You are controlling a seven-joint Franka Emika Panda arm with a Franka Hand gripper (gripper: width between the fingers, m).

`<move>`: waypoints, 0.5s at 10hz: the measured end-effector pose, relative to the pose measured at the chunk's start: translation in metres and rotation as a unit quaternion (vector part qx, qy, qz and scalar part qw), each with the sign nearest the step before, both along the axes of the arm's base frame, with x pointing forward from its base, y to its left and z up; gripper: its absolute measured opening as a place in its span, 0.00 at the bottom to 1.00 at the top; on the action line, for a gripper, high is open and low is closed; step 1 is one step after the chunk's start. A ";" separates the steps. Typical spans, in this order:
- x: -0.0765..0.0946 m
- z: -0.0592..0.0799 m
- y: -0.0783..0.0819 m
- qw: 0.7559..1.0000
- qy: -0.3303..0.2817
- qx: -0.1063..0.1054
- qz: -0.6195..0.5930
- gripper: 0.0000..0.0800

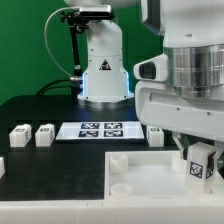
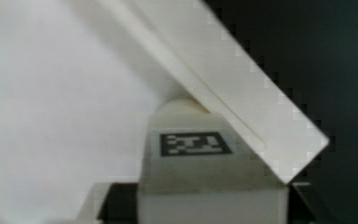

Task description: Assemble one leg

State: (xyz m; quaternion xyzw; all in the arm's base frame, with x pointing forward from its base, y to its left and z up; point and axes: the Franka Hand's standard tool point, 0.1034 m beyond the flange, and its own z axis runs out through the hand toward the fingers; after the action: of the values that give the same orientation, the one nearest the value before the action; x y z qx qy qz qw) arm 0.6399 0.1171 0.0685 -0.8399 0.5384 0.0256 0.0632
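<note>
My gripper (image 1: 199,163) is shut on a leg (image 1: 200,160), a small white block with a black-and-white tag on its face. It holds the leg over the exterior view's right end of the large white tray-like piece (image 1: 135,175), near a raised corner. In the wrist view the leg (image 2: 197,160) sits between the dark fingers (image 2: 128,200) of the gripper (image 2: 220,205), just beside the tray piece's raised edge (image 2: 229,80). I cannot tell whether the leg touches the tray piece. Four more legs (image 1: 20,136) (image 1: 45,135) (image 1: 155,135) lie on the black table.
The marker board (image 1: 98,129) lies flat behind the tray piece. The robot's white base (image 1: 103,70) stands at the back. The black table (image 1: 60,165) extends to the exterior view's left of the tray piece.
</note>
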 end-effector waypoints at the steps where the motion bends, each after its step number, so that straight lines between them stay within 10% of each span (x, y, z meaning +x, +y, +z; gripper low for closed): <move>1: 0.000 0.000 -0.001 0.994 0.007 0.020 -0.111 0.37; 5: -0.002 -0.002 0.000 0.969 0.023 0.039 -0.242 0.37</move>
State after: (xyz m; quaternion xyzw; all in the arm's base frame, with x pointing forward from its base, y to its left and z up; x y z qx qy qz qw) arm 0.6376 0.1176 0.0667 -0.6806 0.7257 0.0494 0.0880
